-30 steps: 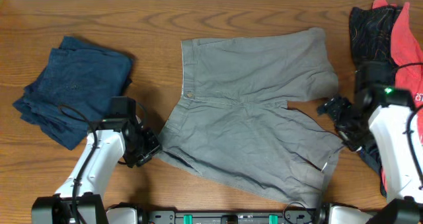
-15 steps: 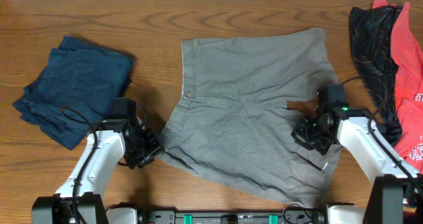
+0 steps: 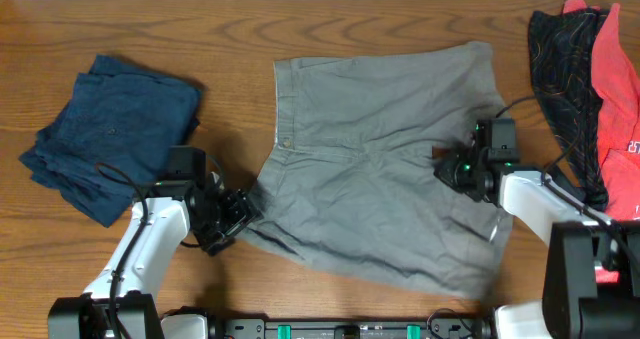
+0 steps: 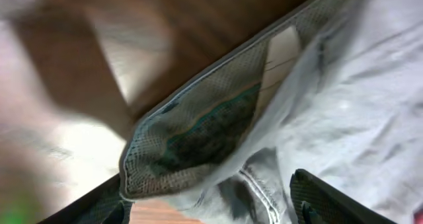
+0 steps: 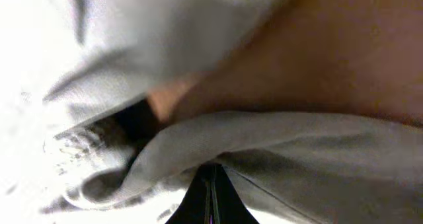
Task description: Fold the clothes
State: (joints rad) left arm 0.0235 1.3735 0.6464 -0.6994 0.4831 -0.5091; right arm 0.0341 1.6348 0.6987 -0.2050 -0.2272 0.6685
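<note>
The grey-taupe shorts (image 3: pixel 380 169) lie spread flat mid-table, with the waistband on the left and the legs on the right. My left gripper (image 3: pixel 238 217) sits at the lower-left waistband corner. In the left wrist view it (image 4: pixel 211 207) is open; its fingers (image 4: pixel 317 197) stand wide apart, with the corner and mesh pocket lining of the shorts (image 4: pixel 344 105) between them. My right gripper (image 3: pixel 452 169) rests at the crotch gap between the legs. In the right wrist view it (image 5: pixel 210 191) is shut, tips against a fold of the shorts (image 5: pixel 317 151). I cannot tell whether any cloth is pinched.
A folded navy garment (image 3: pixel 110 139) lies at the left. A black-patterned garment (image 3: pixel 560 69) and a red one (image 3: pixel 615 89) lie heaped at the right edge. Bare wooden table (image 3: pixel 380 24) shows beyond the shorts.
My right arm swung in from the right-hand heap onto the shorts, shutting on the way. My left gripper's jaws spread wider at the waistband corner.
</note>
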